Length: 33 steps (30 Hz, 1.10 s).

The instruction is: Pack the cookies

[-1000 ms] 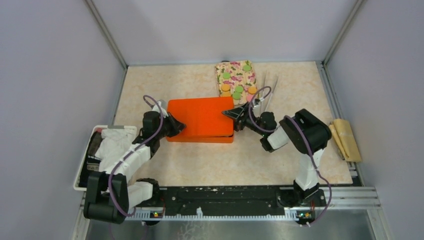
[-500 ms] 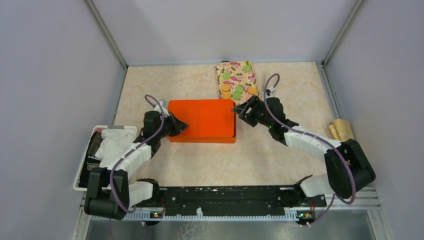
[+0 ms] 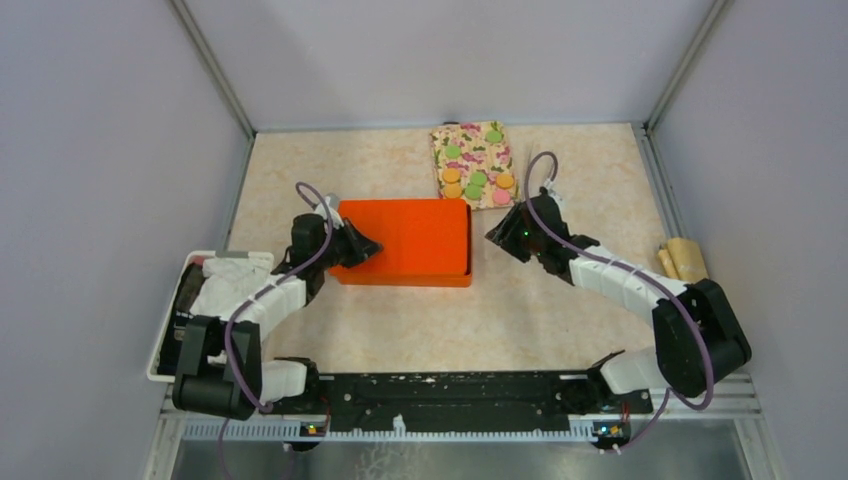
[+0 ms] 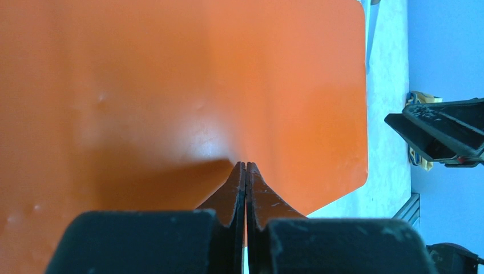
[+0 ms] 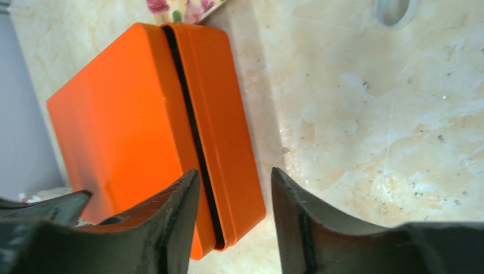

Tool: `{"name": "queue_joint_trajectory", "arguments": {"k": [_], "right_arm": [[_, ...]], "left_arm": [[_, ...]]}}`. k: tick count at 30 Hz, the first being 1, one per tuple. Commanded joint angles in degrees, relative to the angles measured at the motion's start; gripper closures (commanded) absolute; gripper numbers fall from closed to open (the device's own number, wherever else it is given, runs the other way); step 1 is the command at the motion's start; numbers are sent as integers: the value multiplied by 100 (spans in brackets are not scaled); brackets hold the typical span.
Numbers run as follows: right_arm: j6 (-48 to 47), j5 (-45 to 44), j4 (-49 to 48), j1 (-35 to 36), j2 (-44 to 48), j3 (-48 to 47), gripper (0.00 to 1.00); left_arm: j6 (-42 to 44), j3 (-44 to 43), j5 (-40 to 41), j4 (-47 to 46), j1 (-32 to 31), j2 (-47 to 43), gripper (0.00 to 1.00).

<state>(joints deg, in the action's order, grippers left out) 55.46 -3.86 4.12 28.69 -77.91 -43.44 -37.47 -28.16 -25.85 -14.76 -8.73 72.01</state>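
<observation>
At the table's 9 o'clock edge sits a white bin [image 3: 160, 340] with a white cloth [image 3: 225, 285] bunched inside it. The left arm reaches out from there, and the left gripper [image 3: 362, 246] meets the orange box [image 3: 410, 238] at the box's 9 o'clock side. In the left wrist view its jaws are pressed flat together with nothing between them, their joined tips lying against the box's smooth orange top [image 4: 171, 85]. The box sits mid-table with its lid on, a dark seam running along its side in the right wrist view [image 5: 125, 137]. At about 1 o'clock from the box, near the far wall, a floral cloth [image 3: 445, 140] carries the cookies [image 3: 476, 178], green, orange and pink discs lying flat on it, none in the box. The right gripper [image 3: 502, 236] hovers just beside the box at its 3 o'clock end, jaws parted and empty, both fingers clear of the box. At the table's 3 o'clock edge lies a tan bundle [image 3: 688, 268].
</observation>
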Motion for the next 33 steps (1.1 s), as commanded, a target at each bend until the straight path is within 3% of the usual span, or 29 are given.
{"name": "queue_joint_trajectory", "arguments": {"k": [1,6,9,13,17,20,27,33], "right_arm": [[-424,-425,322,-43,-228,-456,58],[-1020,-548,646,-43,-626,-966,87],[-1296,-520,800,-45,-921,-1259,95],[-1560,-385,997,-43,-1374,-1625,100],[-1684,-263,1031,-56,-1746,-1812,100],[-1693,-8,1023,-87,-2031,-1882,100],[-1671,363,737,-89,-2518,-1797,100],[-1699,975,502,-89,-2626,-1836,100]], "left_arm": [[-3,-1075,621,1049,1,-390,100],[144,-2666,2689,3252,271,-429,100],[29,-2901,3272,3649,731,-275,100],[-234,-2543,2635,3548,1708,139,100],[-199,-2336,2253,3337,2066,701,100],[-230,-2272,1869,3144,2080,1026,100],[-487,-1539,671,1584,2024,1493,100],[-640,-1440,406,1080,1642,1603,100]]}}
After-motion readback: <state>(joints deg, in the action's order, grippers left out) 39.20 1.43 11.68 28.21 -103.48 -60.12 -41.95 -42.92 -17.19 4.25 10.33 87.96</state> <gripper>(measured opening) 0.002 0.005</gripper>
